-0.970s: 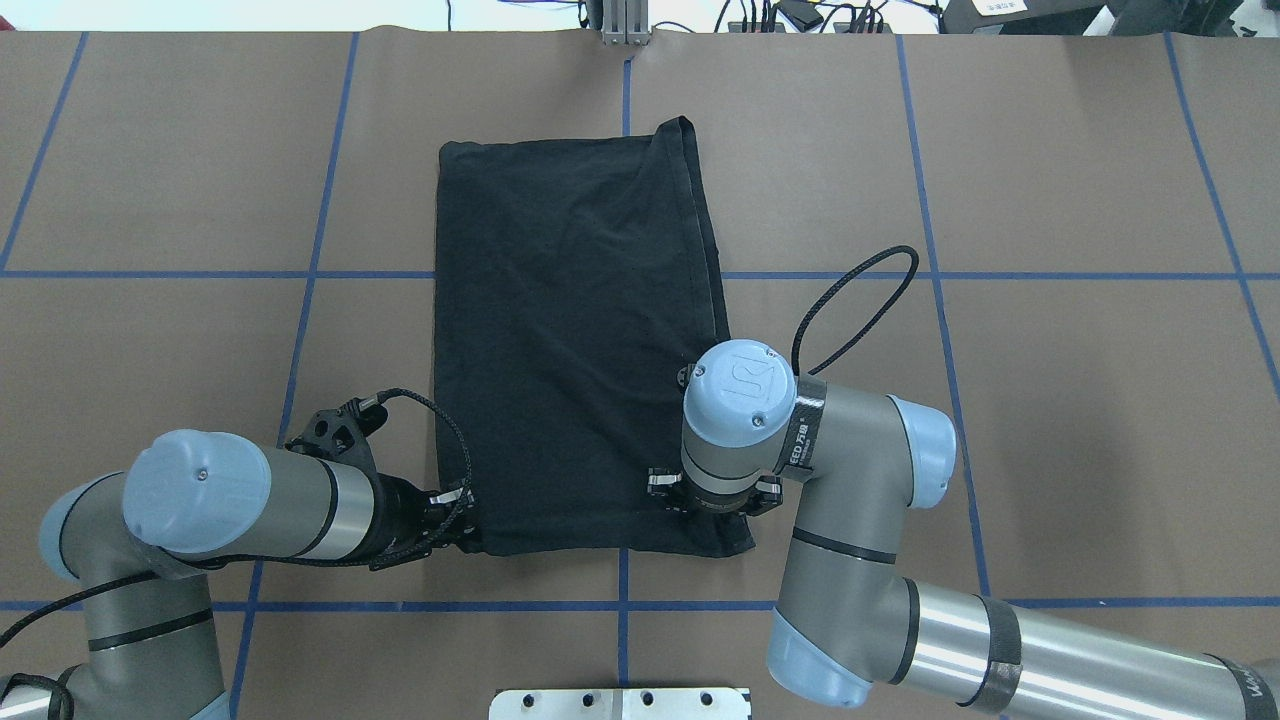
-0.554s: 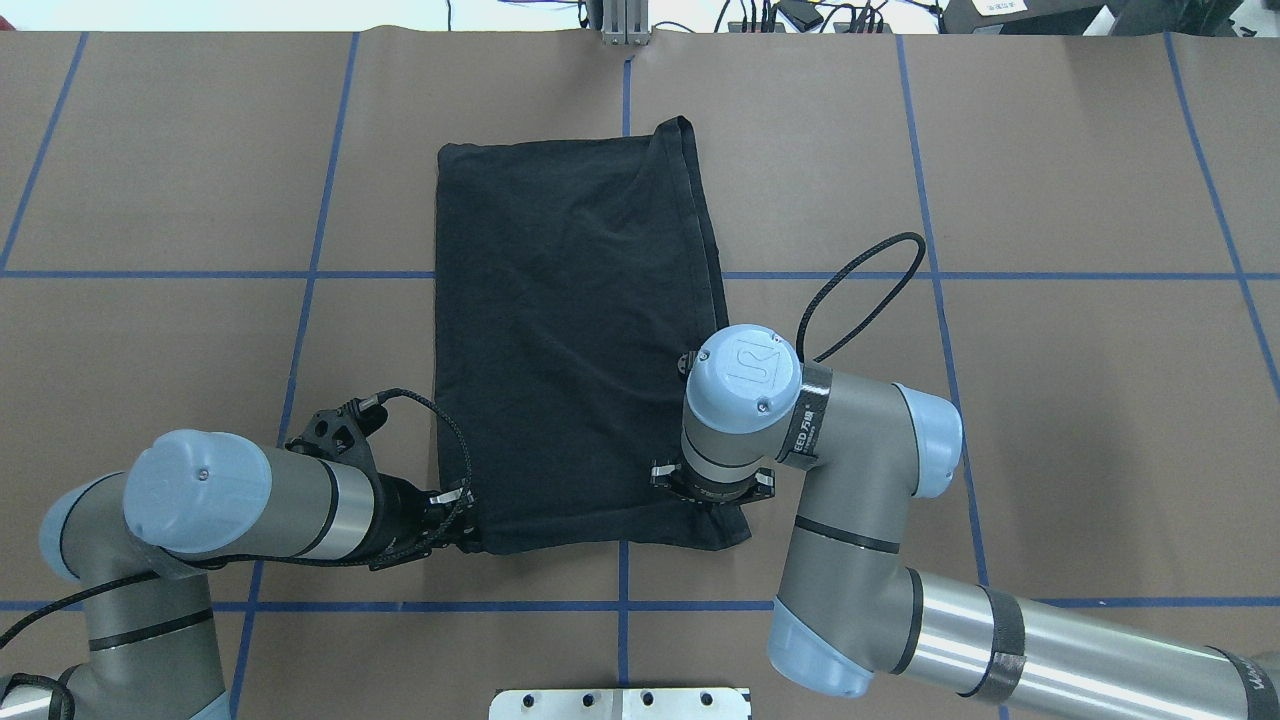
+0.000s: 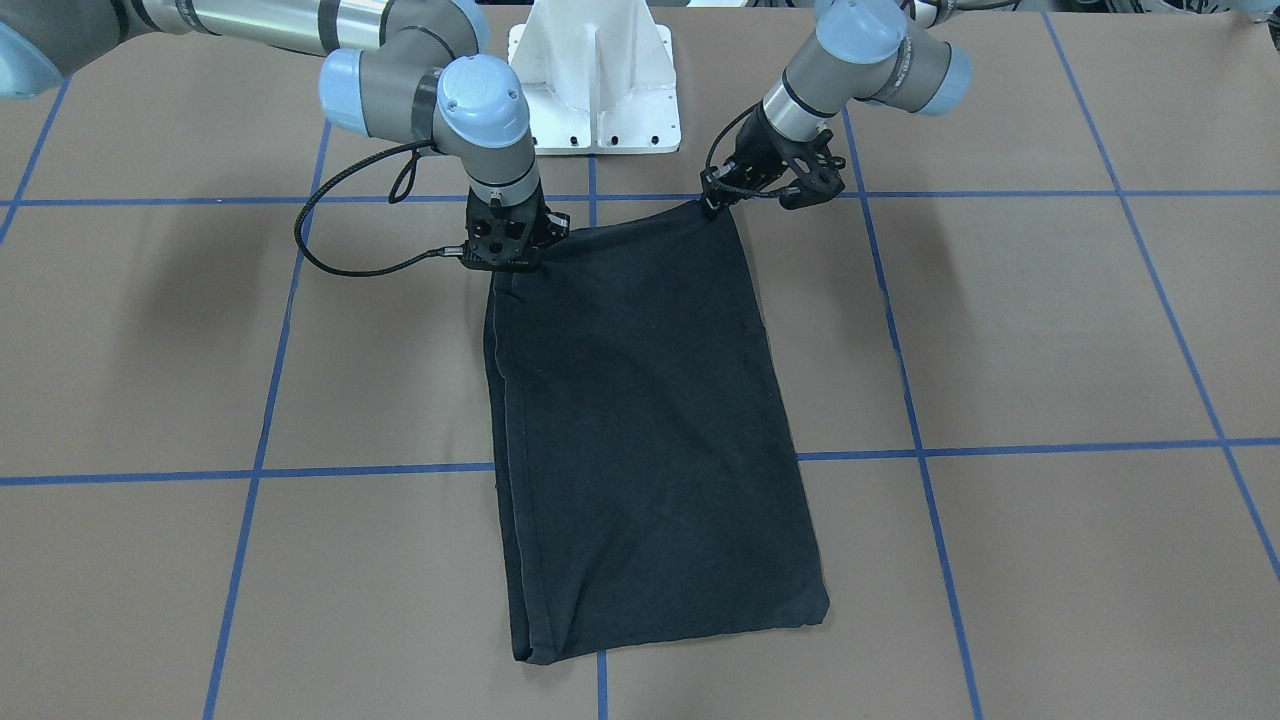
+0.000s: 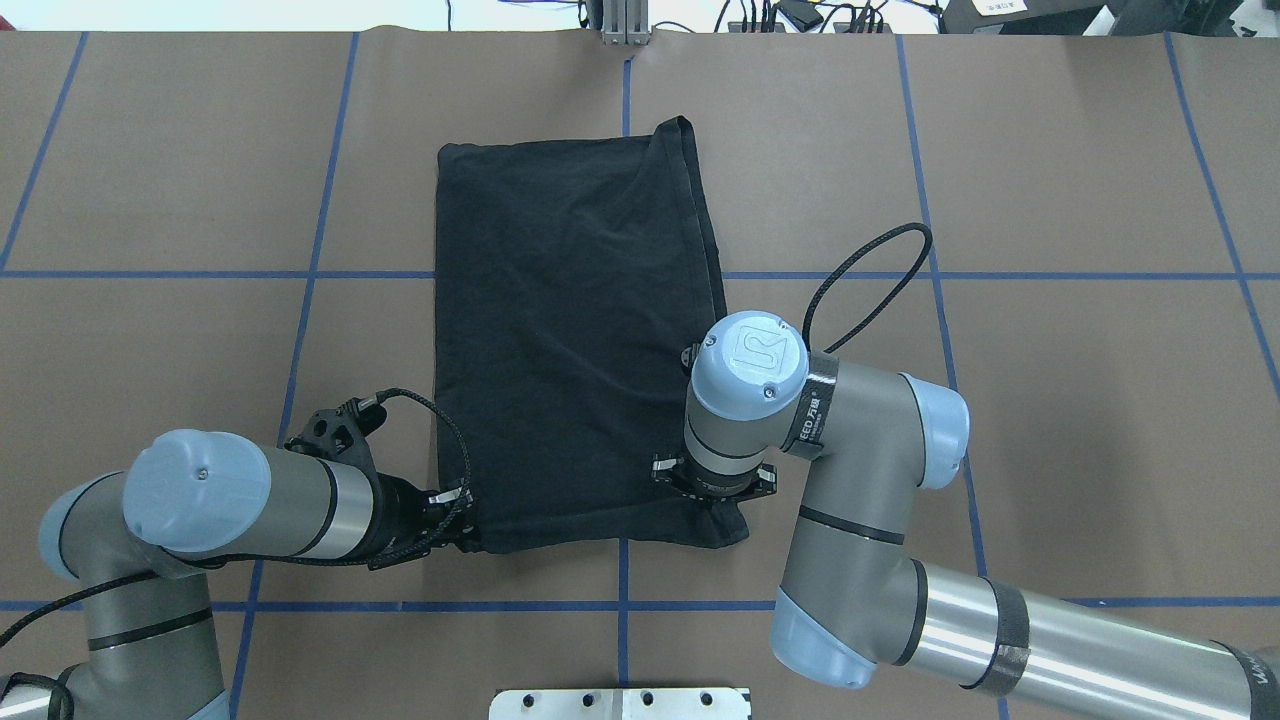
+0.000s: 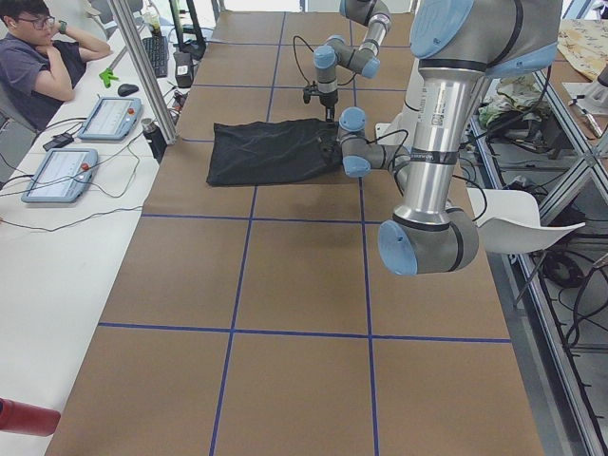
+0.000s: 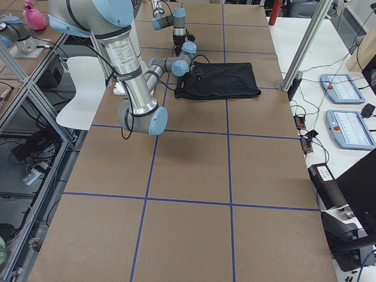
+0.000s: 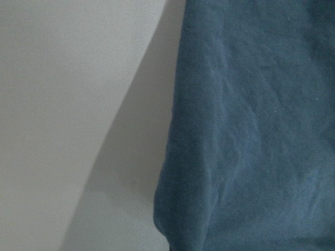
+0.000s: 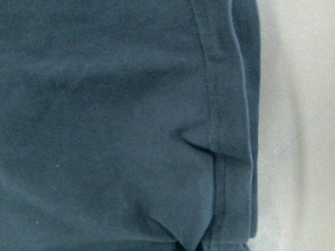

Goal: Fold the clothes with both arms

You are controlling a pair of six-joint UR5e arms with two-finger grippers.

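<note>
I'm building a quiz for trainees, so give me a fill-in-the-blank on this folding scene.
The shirt lying on the table is ____ in colour.
The taped lines across the table are ____.
The left claw and the right claw each pinch a ____ of the shirt.
Missing words: black; blue; corner.

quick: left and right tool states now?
Left tool: closed on a near corner of the T-shirt.
Right tool: closed on the T-shirt's other near corner.
</note>
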